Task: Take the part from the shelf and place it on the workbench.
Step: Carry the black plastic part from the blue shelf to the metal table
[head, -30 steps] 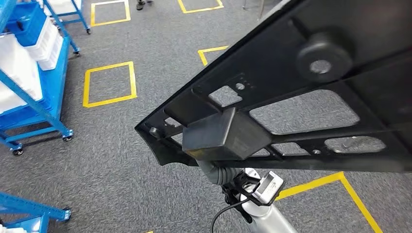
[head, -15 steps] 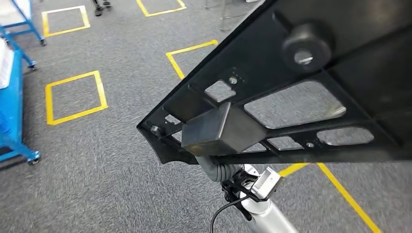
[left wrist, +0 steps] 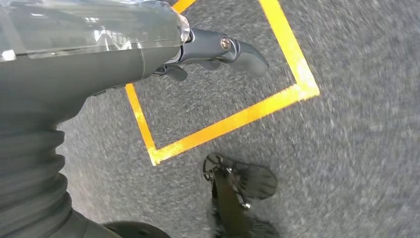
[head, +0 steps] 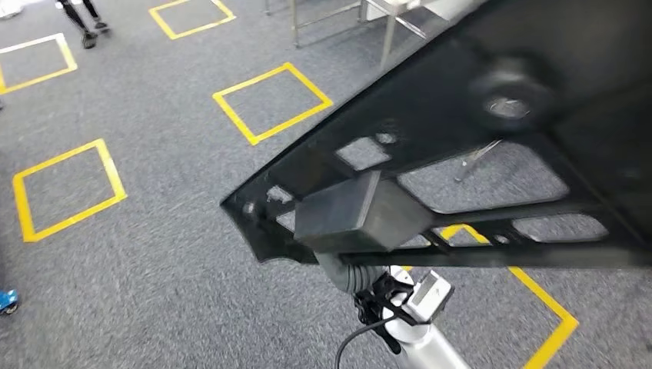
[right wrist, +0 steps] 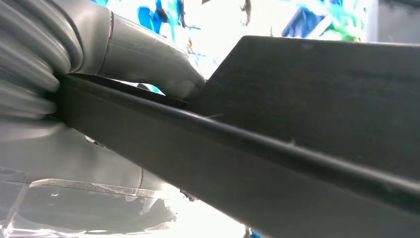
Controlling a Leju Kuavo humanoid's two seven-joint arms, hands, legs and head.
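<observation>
The part (head: 492, 131) is a large flat black panel with several cut-outs, a round boss and a grey box-shaped block (head: 361, 215) near its lower edge. It is held up in the air across the right half of the head view, tilted, over the carpet. In the right wrist view my right hand (right wrist: 143, 54) grips the panel's dark edge (right wrist: 277, 163), thumb lying over it. In the head view the wrist (head: 350, 273) comes up under the block and the fingers are hidden. My left hand (left wrist: 218, 49) hangs over the floor and holds nothing, its fingers loosely apart.
Grey carpet with yellow taped squares (head: 271, 101) lies all around. Metal table legs (head: 338, 17) stand at the far top. A person's feet (head: 81, 17) are at the top left. A blue caster (head: 6, 301) shows at the left edge.
The whole scene has slid to the left, so the camera has turned right. The blue shelves have left the picture and table legs have come in at the top. The panel stays held.
</observation>
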